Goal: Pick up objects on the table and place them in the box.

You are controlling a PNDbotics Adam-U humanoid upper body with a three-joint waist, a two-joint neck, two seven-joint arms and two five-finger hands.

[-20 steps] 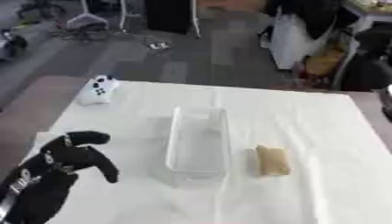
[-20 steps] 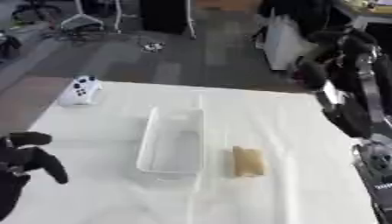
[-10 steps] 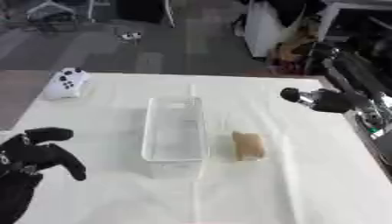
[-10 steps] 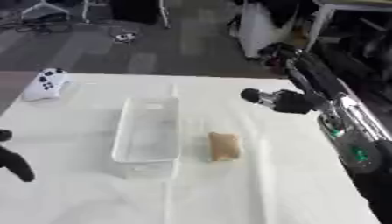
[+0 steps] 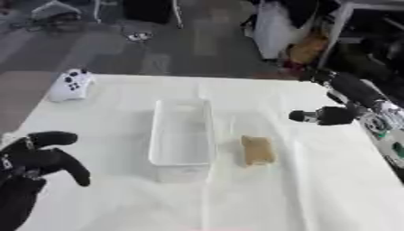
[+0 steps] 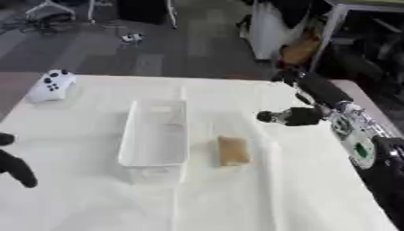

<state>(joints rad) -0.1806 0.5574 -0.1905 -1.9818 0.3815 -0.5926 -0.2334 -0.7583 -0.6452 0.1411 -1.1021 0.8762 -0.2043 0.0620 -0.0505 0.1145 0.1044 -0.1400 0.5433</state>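
Tan blurry object (image 5: 257, 150) lies beside clear box (image 5: 183, 135).

Looks like a robotics lab or workshop w/ office-type flooring. A work surface (image 5: 110, 198) covered in white cloth sits on grey carpet-like floor (image 5: 103, 54). Behind it: chair or stand legs (image 5: 55, 9), cables and a small item on the floor (image 5: 139, 36), dark equipment and a metal frame (image 5: 335, 31) at back right.
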